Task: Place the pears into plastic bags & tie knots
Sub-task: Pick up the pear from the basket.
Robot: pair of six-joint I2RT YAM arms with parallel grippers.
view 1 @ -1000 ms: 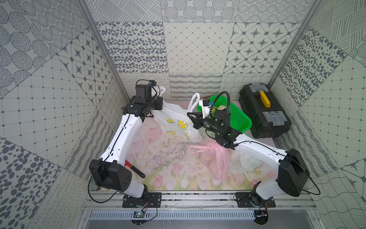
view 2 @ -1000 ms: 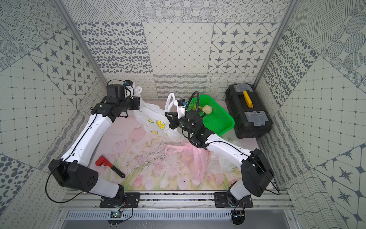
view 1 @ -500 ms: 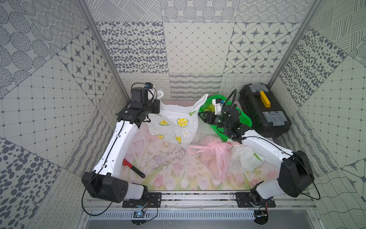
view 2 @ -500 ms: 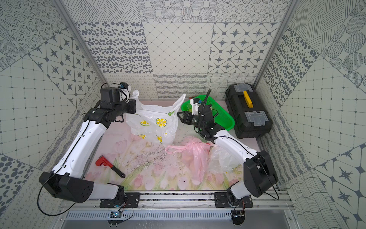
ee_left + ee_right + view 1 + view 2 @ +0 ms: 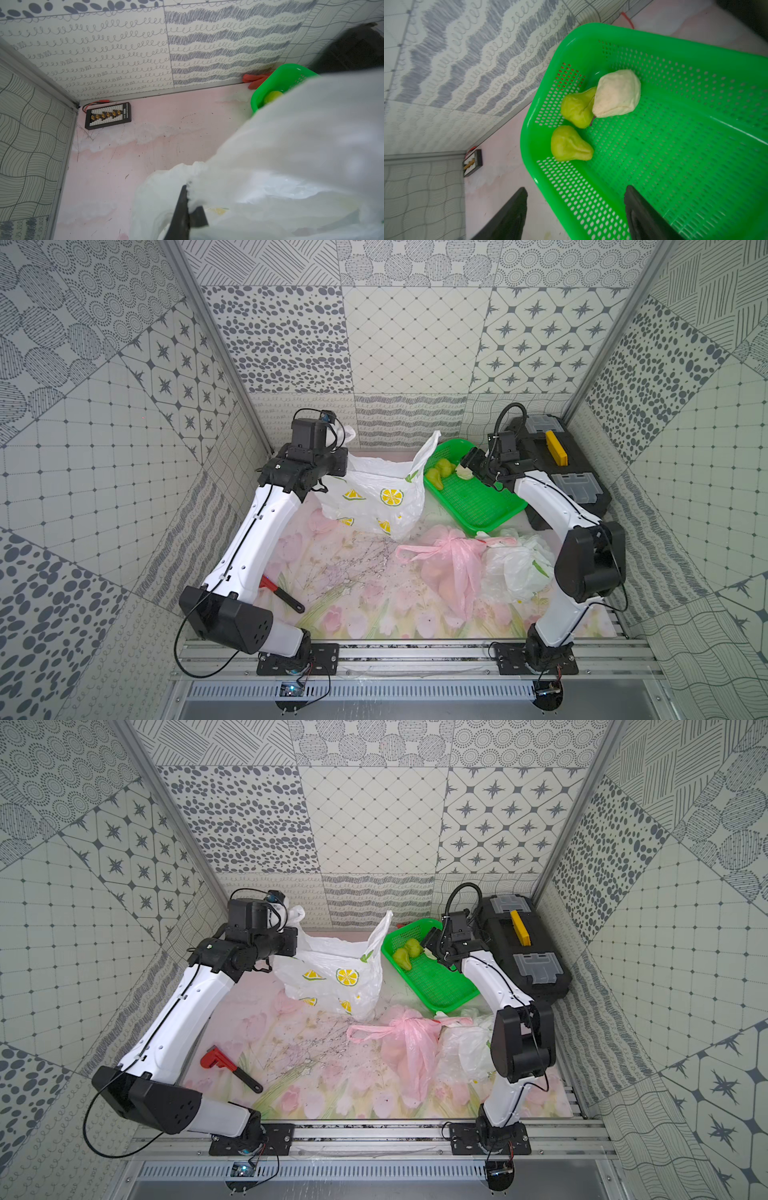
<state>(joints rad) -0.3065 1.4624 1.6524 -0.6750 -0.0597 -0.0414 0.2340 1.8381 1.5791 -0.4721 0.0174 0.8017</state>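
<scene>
A white lemon-print plastic bag (image 5: 376, 493) stands at the back of the table. My left gripper (image 5: 188, 193) is shut on one of its handles and holds it up at the back left. The other handle (image 5: 428, 448) sticks up free. My right gripper (image 5: 576, 190) hangs open and empty over the green basket (image 5: 695, 166). Two green pears (image 5: 578, 110) (image 5: 570, 144) and a cream pear (image 5: 616, 93) lie in the basket's far end. A pink bag (image 5: 449, 568) with bunched handles and a second white bag (image 5: 515, 568) lie at the front right.
A black toolbox (image 5: 557, 464) stands right of the basket, close behind my right arm. A red wrench (image 5: 282, 593) lies at the front left. A black connector board (image 5: 108, 115) sits in the back left corner. Something orange-red (image 5: 255, 79) lies behind the basket.
My right gripper has let go of the bag's handle, opened and swung right over the basket. The left gripper still holds its handle up, keeping the bag upright.
</scene>
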